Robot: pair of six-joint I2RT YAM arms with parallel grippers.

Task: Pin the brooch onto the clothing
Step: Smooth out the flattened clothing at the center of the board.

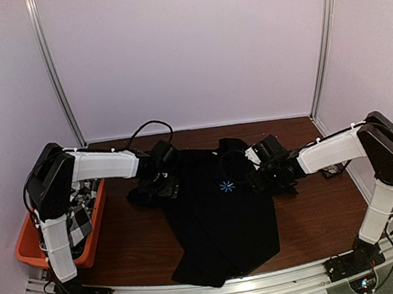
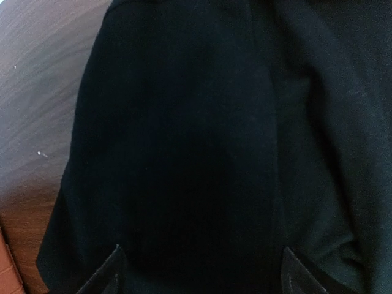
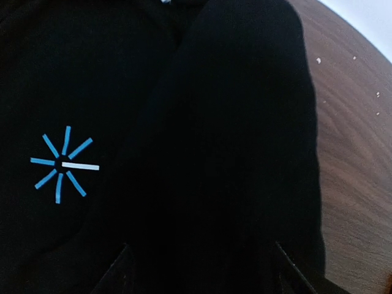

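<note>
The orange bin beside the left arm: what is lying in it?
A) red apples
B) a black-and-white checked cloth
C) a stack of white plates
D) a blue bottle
B: in the top view, a black-and-white checked cloth shows above the rim of the orange bin.

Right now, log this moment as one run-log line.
T-shirt: spread on table, starburst print up | left gripper: open, over T-shirt | right gripper: open, over T-shirt | brooch: in small dark box at table's right edge

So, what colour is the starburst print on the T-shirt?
The print is light blue, one bar white; right wrist view shows it best.
</note>
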